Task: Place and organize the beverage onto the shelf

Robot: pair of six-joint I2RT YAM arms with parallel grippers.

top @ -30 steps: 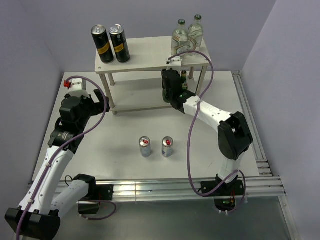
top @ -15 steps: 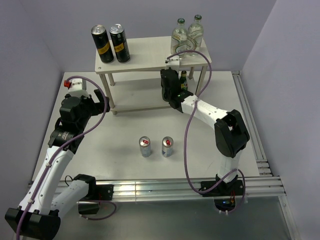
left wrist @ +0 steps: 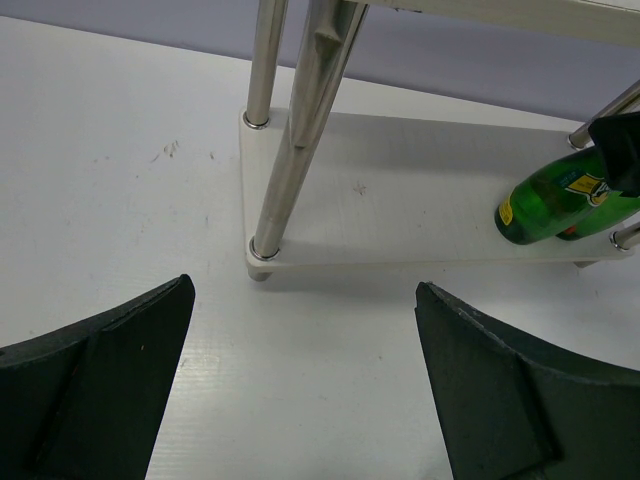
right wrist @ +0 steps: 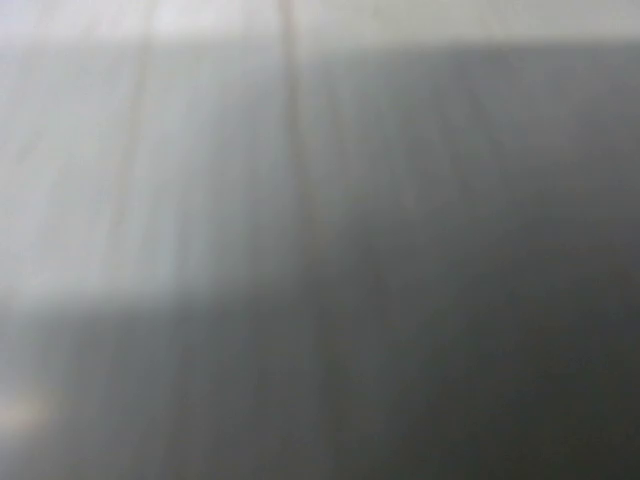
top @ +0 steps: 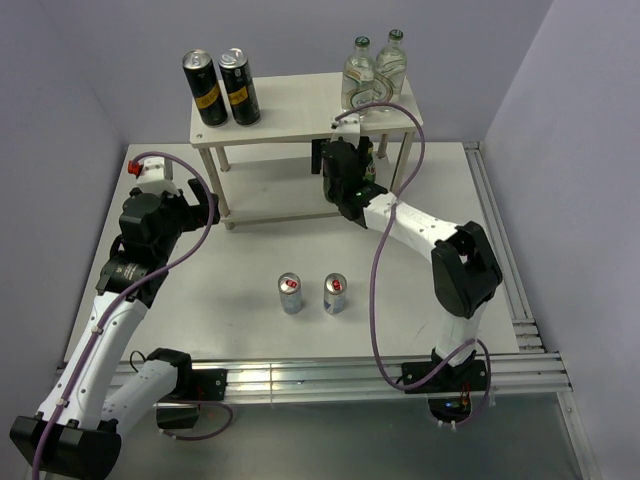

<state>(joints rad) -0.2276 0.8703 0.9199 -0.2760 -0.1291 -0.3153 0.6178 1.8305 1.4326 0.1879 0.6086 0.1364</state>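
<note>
The pale two-tier shelf [top: 300, 110] stands at the back. On its top board are two black cans [top: 205, 88] at the left and two clear bottles [top: 359, 75] at the right. A green bottle [left wrist: 550, 207] stands at the right end of the lower board [left wrist: 400, 200], and its neck [top: 369, 158] shows beside my right gripper [top: 342, 152]. The top board hides that gripper's fingertips, and the right wrist view is a grey blur. Two silver cans with red tops [top: 290, 294] [top: 335, 294] stand on the table. My left gripper [left wrist: 303, 290] hangs open and empty, left of the shelf.
The shelf's metal legs [left wrist: 262, 60] rise close in front of my left gripper. A purple cable [top: 405, 150] loops from the right arm past the shelf's right end. Aluminium rails [top: 500, 260] edge the table at right and front. Grey walls close in the back and sides.
The right gripper has opened its fingers under the top board beside the green bottle, and its head looks wider. The left arm and the cans have not moved.
</note>
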